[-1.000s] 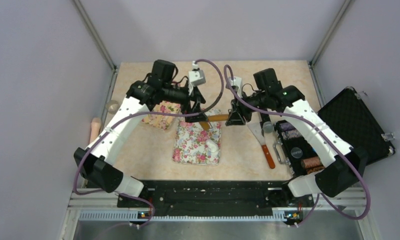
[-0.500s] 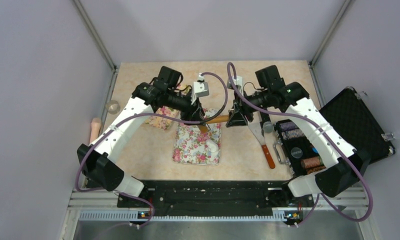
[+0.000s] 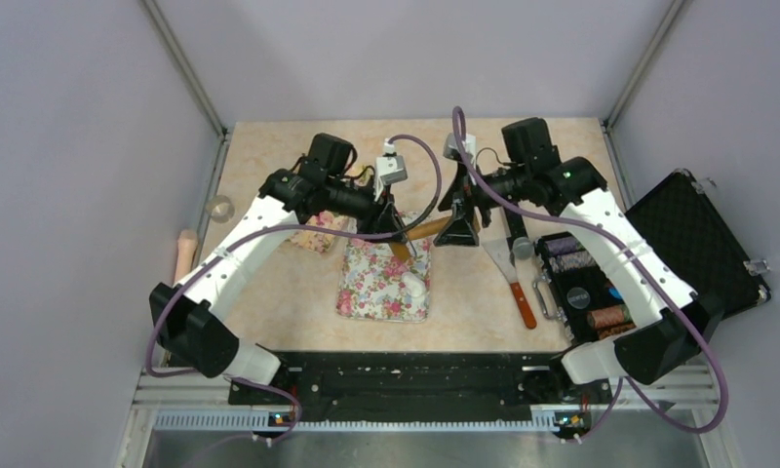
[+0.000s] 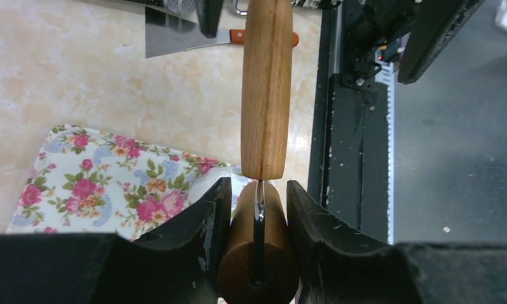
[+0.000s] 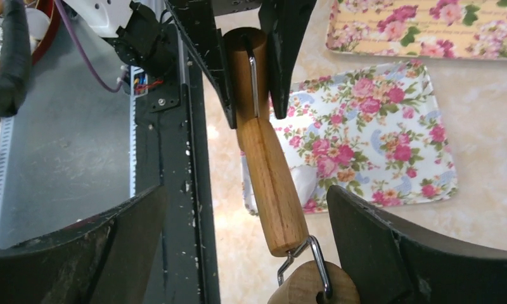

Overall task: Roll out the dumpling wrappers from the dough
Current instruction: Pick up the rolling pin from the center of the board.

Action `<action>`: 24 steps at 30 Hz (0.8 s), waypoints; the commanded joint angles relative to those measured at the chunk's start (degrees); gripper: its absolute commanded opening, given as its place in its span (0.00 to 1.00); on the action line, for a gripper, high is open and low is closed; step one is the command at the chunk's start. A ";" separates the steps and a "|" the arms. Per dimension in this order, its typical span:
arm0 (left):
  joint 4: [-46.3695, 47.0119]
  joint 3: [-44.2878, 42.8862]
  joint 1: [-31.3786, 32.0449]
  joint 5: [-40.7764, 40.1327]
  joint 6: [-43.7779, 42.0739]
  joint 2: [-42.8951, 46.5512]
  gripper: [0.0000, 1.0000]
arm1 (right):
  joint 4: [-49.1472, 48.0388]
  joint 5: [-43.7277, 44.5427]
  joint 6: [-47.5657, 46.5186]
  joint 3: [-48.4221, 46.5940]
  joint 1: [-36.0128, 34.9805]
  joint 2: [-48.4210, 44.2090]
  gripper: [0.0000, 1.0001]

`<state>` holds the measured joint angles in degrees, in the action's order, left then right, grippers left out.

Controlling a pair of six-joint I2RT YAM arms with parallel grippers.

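Currently the left end effector is closed down on one wooden handle of the rolling pin. In the left wrist view its fingers press against both sides of that handle, at the bottom centre of the frame. The roller body runs straight up from there.

The right end effector is spread wide and grips nothing. In the right wrist view its fingers stand well apart at lower left and lower right. The pin's other handle sits between them at the bottom edge, touching neither.

The rolling pin is off the surface, spanning the two end effectors at centre frame in the top view, over the upper right corner of the floral mat.

The dumpling wrapper, a small white piece of dough, lies on the mat near its right edge, below the pin in the top view. In the right wrist view it is partly hidden behind the roller. I can't tell how flat it is.

A second floral piece with a yellowish ground lies on the tabletop, left of the mat and partly under the left arm. A metal scraper with an orange handle is just right of the mat. An open black case sits at the right edge of the frame, with spools in its near half.
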<state>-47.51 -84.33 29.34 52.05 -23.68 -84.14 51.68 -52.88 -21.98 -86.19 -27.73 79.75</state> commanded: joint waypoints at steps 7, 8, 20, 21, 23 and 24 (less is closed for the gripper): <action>32.11 10.00 -1.40 6.92 31.02 8.86 0.00 | -37.17 -7.23 21.94 11.56 8.76 -9.64 0.99; 32.74 10.44 -1.59 8.36 31.92 8.84 0.00 | -42.23 -6.71 25.13 14.31 9.51 -10.95 0.99; 37.22 13.45 -1.92 13.28 35.25 11.25 0.00 | -87.62 -12.47 57.64 32.25 11.24 -8.58 0.98; 37.60 13.57 -2.04 13.41 35.40 11.28 0.00 | -90.83 -12.79 60.31 33.17 11.24 -7.64 0.98; 37.87 13.71 -2.16 13.64 35.51 11.61 0.00 | -91.17 -12.83 61.06 33.58 11.27 -6.96 0.97; 37.85 13.82 -2.23 13.46 35.40 11.69 0.00 | -91.29 -12.71 61.14 33.89 11.24 -6.82 0.97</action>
<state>-15.44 -70.59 27.53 62.81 10.66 -75.46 -25.19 -63.22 29.41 -53.19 -16.69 71.92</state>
